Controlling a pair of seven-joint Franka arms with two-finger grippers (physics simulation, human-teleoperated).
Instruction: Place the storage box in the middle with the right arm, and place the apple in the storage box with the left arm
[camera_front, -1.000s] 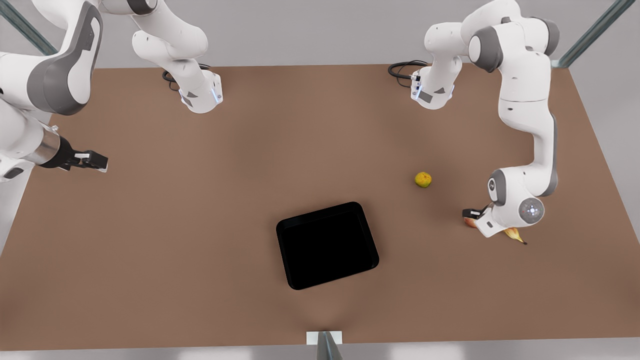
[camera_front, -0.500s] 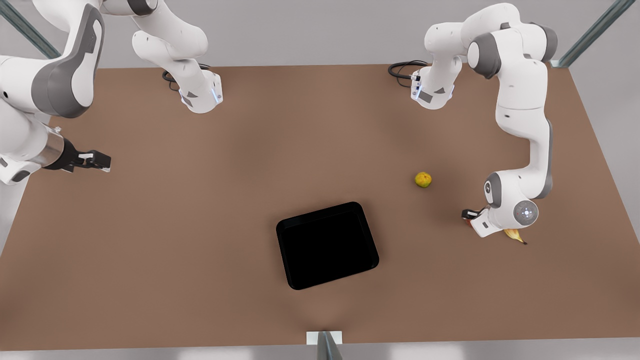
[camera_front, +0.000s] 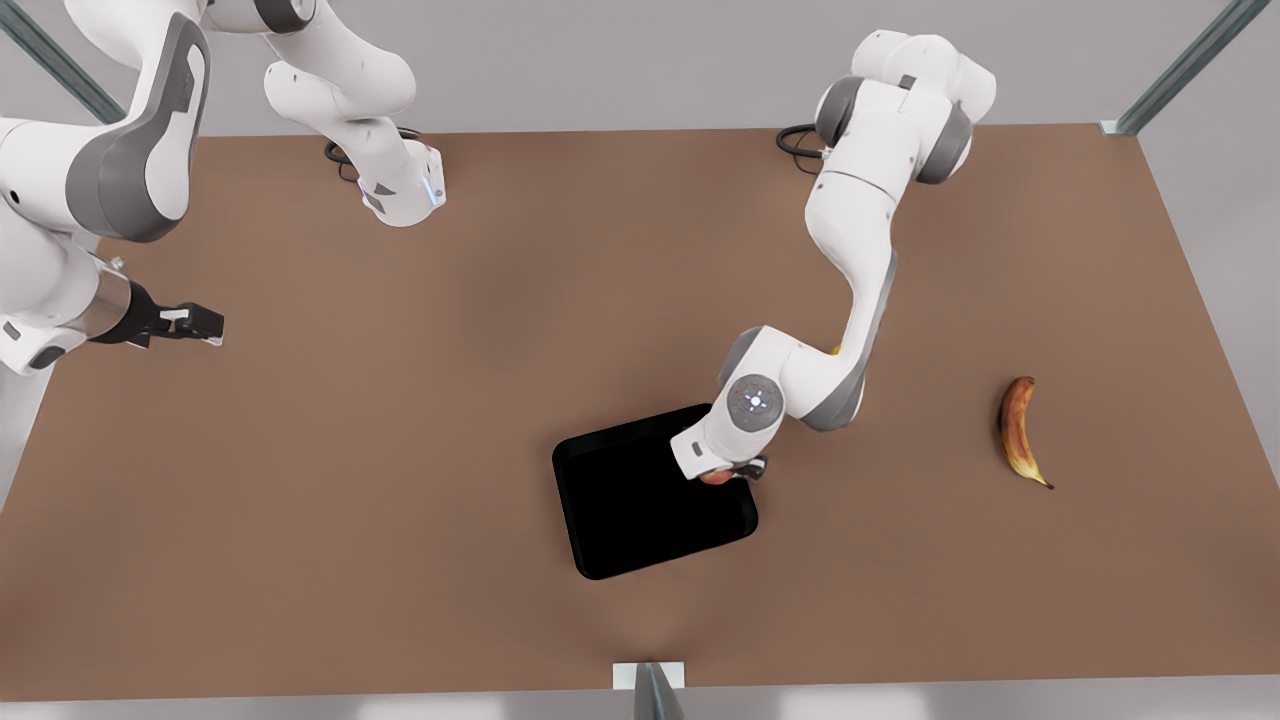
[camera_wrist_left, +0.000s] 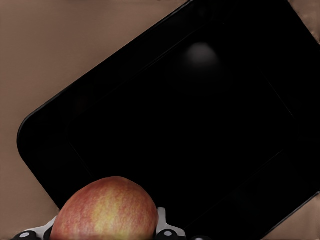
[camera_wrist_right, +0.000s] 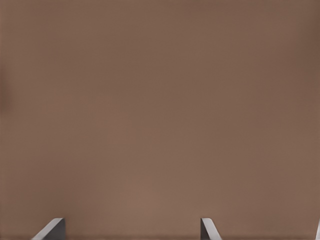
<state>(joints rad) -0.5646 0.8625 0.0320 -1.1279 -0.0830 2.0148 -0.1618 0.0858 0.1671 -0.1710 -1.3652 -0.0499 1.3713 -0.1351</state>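
Left claw: clamped on the apple, held above the right edge of the storage box, over the middle of that side in the front view.
Right claw: fingers spread wide, nothing between them, hanging over bare table at the far left, waiting.
Storage box: sat near the middle of the table, slightly rotated, empty.
Banana: lay well apart on the right.
Risk: the apple hung close to the box wall, not its centre; released there, it could strike the rim and roll out onto the table.
Cause: too little inward travel before letting go.
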